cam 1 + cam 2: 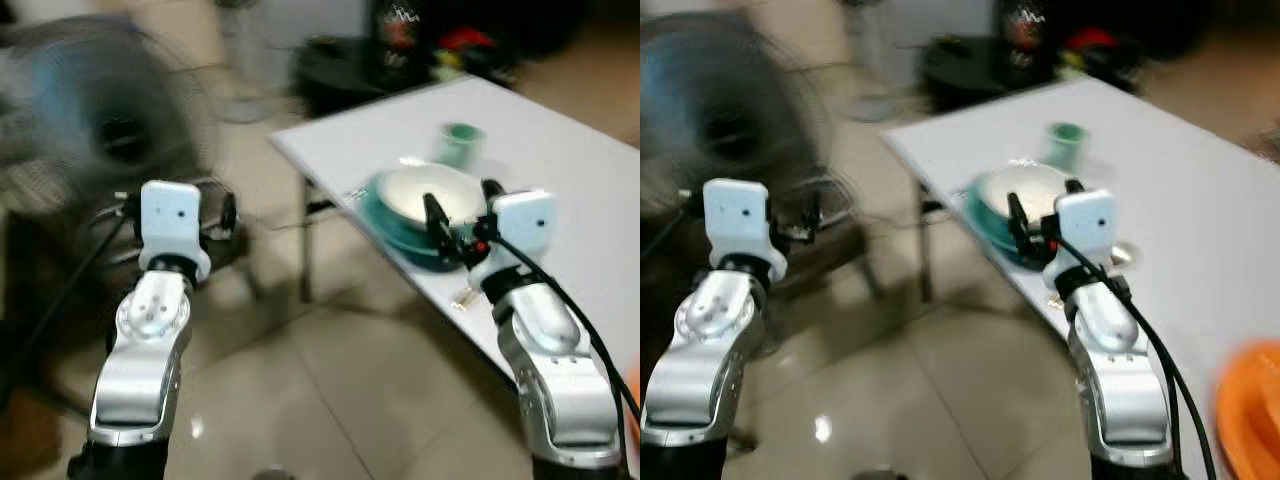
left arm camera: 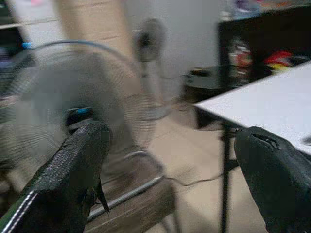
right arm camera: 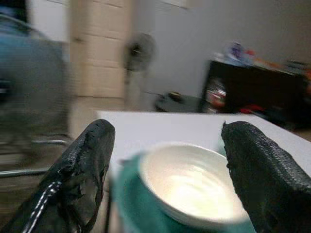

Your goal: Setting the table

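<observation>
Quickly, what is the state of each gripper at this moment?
Left gripper: open, holding nothing, raised in front of the standing fan.
Right gripper: open, holding nothing, fingers either side of the white bowl on the teal plate.

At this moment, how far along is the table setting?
Done: a white bowl stacked on a teal plate and a small green cup sit on the white table. In hand: nothing; the open right gripper hovers at the bowl. Left gripper is open, off-table. Placing remains.

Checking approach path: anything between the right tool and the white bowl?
Nothing visible. The right tool is open, its fingers framing the white bowl, which sits in a teal dish at the table edge.
</observation>
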{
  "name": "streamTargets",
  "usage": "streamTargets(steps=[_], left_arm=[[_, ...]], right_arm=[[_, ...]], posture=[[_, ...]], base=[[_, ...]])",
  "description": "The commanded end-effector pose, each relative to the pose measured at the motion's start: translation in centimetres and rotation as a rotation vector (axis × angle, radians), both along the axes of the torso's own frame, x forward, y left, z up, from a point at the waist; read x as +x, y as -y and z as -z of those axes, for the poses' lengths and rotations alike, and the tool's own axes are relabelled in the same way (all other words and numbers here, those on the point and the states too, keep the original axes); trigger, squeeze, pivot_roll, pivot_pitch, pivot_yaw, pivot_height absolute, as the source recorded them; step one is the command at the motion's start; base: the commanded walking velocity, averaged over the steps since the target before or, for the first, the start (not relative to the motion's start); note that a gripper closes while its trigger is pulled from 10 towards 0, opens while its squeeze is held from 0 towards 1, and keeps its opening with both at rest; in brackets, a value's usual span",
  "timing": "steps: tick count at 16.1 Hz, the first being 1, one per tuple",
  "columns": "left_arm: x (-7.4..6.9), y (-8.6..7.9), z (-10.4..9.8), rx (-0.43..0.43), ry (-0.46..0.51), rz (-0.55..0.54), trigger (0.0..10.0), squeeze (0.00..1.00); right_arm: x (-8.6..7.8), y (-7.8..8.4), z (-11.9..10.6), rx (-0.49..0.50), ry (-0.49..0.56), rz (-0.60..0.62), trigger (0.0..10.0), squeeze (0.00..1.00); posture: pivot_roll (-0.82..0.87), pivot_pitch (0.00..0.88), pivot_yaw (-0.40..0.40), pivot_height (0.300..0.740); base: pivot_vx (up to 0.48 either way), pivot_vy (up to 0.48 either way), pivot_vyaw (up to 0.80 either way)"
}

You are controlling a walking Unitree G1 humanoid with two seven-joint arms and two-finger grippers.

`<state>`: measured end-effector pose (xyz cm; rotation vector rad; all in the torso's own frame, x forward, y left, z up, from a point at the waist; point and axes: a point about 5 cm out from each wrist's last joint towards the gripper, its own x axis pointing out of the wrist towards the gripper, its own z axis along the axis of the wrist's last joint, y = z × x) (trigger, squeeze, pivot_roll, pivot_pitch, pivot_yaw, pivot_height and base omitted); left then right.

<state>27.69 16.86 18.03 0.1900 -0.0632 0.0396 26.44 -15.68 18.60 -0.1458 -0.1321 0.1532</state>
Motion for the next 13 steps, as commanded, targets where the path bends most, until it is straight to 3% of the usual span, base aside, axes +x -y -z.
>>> streamTargets(steps=[1, 4, 5, 6, 8, 13], left_arm=[[0.0, 0.4, -0.3, -0.002, 0.015, 0.019, 10.0, 0.00], [0.0, 0.4, -0.3, -0.002, 0.015, 0.019, 10.0, 0.00], [0.1, 1.5, 0.5, -0.004, -0.029, 0.106, 10.0, 0.00], [0.6, 2.3, 0.5, -0.045, -0.058, 0.160, 10.0, 0.00], [0.8, 1.6, 0.6, -0.046, -0.067, 0.143, 10.0, 0.00], [0.7, 0.4, 1.0, -0.037, -0.079, 0.121, 10.0, 0.00]], right_arm=[[0.0, 0.4, -0.1, -0.001, 0.001, 0.016, 10.0, 0.27], [0.0, 0.4, -0.1, -0.001, 0.001, 0.016, 10.0, 0.27], [-0.3, 0.9, 0.9, 0.064, -0.055, 0.034, 10.0, 0.20], [-0.5, 1.0, 1.7, 0.148, -0.126, 0.052, 10.0, 0.15], [-0.5, 0.2, 1.7, 0.140, -0.135, 0.031, 10.0, 0.00], [-0.7, 0.4, 1.9, 0.146, -0.160, 0.032, 10.0, 0.00]], posture=[[0.03, 0.000, 0.034, 0.740], [0.03, 0.000, 0.034, 0.740], [0.01, 0.000, 0.097, 0.740], [0.01, 0.000, 0.098, 0.740], [0.02, 0.000, 0.091, 0.740], [0.00, 0.000, 0.073, 0.740]], base=[[0.000, 0.000, 0.80], [0.000, 0.000, 0.80], [0.000, 0.319, 0.00], [0.000, 0.315, 0.00], [0.000, 0.326, 0.00], [0.000, 0.326, 0.00]])
